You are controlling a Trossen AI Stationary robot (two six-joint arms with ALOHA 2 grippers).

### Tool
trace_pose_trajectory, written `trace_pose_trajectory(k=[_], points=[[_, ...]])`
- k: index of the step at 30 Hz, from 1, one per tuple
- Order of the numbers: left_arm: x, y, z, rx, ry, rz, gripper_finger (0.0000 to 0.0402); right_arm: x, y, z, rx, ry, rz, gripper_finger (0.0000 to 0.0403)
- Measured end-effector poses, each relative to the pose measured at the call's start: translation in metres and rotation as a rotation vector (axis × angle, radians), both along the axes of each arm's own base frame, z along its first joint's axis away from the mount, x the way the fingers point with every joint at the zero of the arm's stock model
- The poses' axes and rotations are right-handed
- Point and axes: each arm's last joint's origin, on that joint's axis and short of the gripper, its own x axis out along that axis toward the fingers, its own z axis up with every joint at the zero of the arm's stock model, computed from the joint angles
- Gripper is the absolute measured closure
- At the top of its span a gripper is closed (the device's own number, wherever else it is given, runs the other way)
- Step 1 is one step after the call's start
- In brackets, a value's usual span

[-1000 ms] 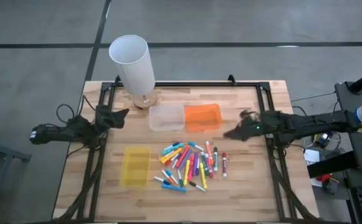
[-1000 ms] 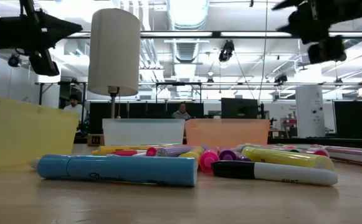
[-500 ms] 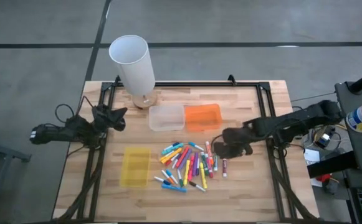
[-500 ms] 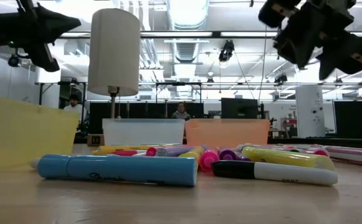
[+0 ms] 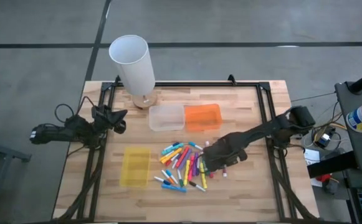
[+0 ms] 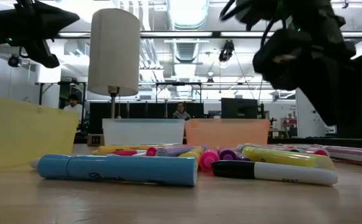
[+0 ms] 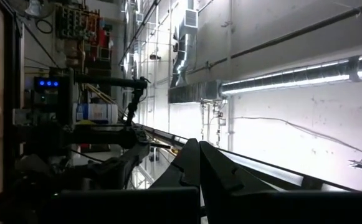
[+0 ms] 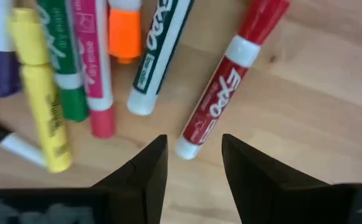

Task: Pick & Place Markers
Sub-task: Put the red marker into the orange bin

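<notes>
Right gripper (image 8: 192,163) is down over the right edge of the markers (image 5: 187,165), fingers parted with nothing between them. The white end of a red Expo marker (image 8: 230,81) lies just ahead of the gap; its long axis runs diagonally away from the fingertips, red cap at the far end. It lies alone on bare wood, slightly apart from the others.

Beside it, toward the pile: a green-printed white Expo marker (image 8: 162,53), an orange cap (image 8: 124,31), then pink (image 8: 90,68), green (image 8: 62,68) and yellow (image 8: 40,93) barrels lying roughly parallel — smooth plastic cylinders, closely packed, some touching.

Table (image 5: 255,193) is pale butcher-block wood, with open board on the far side of the red marker and toward the table edge.

Beyond the pile sit a translucent orange tray (image 5: 203,116) and a clear tray (image 5: 166,117); a yellow tray (image 5: 135,166) lies across the pile from the gripper.

Left gripper (image 5: 119,117) is closed and empty, parked well clear near the left edge, beside a white cylinder lamp (image 5: 133,62).
</notes>
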Motion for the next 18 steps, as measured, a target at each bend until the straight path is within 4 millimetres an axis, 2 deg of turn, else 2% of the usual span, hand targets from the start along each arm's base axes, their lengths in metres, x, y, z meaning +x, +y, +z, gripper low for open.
trace_pose_trajectory(k=[4, 12, 18], points=[[0.0, 0.0, 0.0, 0.0, 0.0, 0.0, 0.0402, 0.005, 0.003, -0.009, -0.026, 0.094, 0.062, 0.0264], [0.0, -0.001, 0.0, 0.01, -0.002, -0.022, 0.0402, 0.015, 0.006, -0.019, -0.034, 0.12, 0.093, 0.0274], [0.0, -0.001, 0.0, 0.01, -0.002, -0.022, 0.0402, 0.01, 0.004, -0.025, -0.061, 0.142, 0.079, 0.028]])
